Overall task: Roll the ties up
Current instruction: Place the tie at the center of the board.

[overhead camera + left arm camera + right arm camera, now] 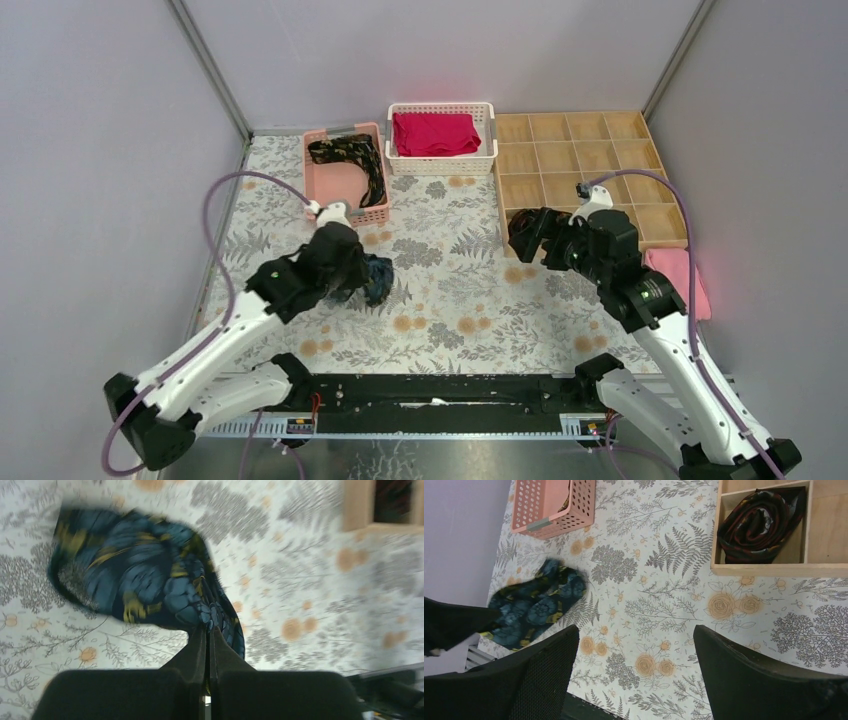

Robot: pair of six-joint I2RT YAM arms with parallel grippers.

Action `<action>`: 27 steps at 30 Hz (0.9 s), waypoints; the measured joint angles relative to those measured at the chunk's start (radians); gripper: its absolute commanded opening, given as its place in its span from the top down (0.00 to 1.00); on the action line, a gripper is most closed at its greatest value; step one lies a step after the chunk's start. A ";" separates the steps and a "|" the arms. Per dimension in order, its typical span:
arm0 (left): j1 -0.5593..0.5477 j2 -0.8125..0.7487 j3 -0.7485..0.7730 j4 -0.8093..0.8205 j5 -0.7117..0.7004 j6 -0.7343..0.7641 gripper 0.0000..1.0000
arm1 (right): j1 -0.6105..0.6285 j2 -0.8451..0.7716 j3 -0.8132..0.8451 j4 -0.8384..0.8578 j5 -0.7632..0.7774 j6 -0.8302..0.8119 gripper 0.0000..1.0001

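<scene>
Item one: a coiled tie [759, 525] sat in a near compartment of the wooden tray [600, 150]; judged complete. Item two: the blue-teal tie [145, 575] hung in the air over the desk [450, 310] near the pink basket [377, 214], with the left end effector [208, 632] clenched on its fabric; rolling judged not yet begun, the tie still being shaken out. Item three: a gold-patterned tie [352, 158] lay unrolled in that basket, judged outstanding. The right end effector [635, 635] hung released and empty over the desk beside the tray.
</scene>
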 measured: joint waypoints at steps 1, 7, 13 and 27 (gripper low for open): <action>-0.003 0.039 -0.048 0.010 0.011 0.002 1.00 | 0.000 -0.008 0.000 -0.004 0.005 0.000 0.08; -0.042 0.238 -0.009 0.143 0.018 0.056 1.00 | 0.000 0.014 -0.001 0.001 0.012 -0.002 0.08; -0.129 0.572 0.173 0.301 0.031 0.128 0.97 | 0.000 0.101 -0.024 0.032 0.030 -0.007 0.06; -0.159 0.890 0.345 0.444 -0.077 0.288 0.01 | 0.000 0.193 -0.042 0.099 0.108 -0.041 0.00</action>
